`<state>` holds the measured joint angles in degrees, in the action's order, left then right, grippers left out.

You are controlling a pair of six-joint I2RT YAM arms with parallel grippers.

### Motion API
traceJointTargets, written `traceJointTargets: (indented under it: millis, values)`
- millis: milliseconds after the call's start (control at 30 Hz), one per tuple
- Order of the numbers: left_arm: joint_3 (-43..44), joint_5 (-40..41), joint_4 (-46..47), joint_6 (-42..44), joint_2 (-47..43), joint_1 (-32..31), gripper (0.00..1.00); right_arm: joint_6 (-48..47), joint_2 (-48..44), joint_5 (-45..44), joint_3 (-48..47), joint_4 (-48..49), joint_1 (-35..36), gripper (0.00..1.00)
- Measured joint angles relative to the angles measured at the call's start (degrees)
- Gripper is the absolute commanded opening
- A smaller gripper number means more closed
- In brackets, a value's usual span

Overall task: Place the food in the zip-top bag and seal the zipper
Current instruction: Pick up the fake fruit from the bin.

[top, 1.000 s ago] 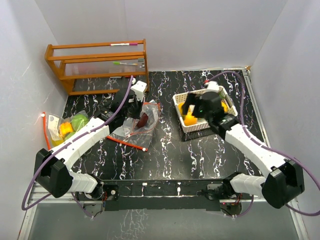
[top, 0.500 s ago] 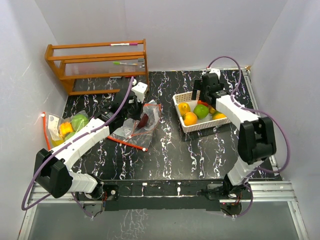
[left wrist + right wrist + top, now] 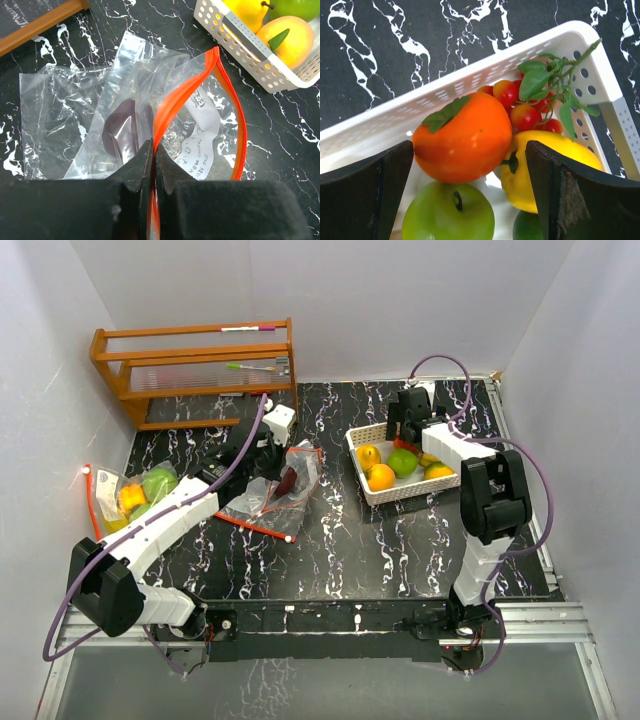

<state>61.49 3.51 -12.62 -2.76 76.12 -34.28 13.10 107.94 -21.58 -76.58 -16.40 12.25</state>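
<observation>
The clear zip-top bag with an orange zipper rim lies left of centre, and a dark purple item is inside it. My left gripper is shut on the near zipper rim; it also shows in the top view. The food lies in a white basket: an orange fruit, a green apple, a yellow fruit and red cherry tomatoes. My right gripper is open and empty, hovering over the basket's far side, with its jaws either side of the orange fruit.
A wooden rack with pens stands at the back left. A second bag holding green and yellow food lies at the left edge. White walls close in the black marbled table on three sides.
My right arm has swung from the basket's near side to its far side and folded back, uncovering the fruit. My left gripper and the bag have not moved.
</observation>
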Motion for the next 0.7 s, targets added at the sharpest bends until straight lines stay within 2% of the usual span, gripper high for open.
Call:
traceJointTargets:
  millis: [233,333,467,600,700]
  values:
    - [-0.5,-0.1,0.2,0.0,-0.2,0.0,0.00,-1.8,4.7,-0.3,-1.2,2.7,0.0,0.97]
    - [-0.5,-0.2,0.2,0.0,-0.3,0.0,0.00,-2.6,5.7,-0.3,-1.2,3.3,0.0,0.90]
    - [-0.5,-0.2,0.2,0.1,-0.3,0.0,0.00,-2.8,5.7,0.5,-1.2,4.0,-0.1,0.73]
    - [-0.5,-0.1,0.2,0.2,-0.3,0.0,0.00,-3.0,5.5,1.3,-1.2,5.1,-0.4,0.47]
    - [-0.5,-0.1,0.2,0.2,-0.3,0.0,0.00,-2.9,4.4,2.0,-1.2,5.9,-0.5,0.33]
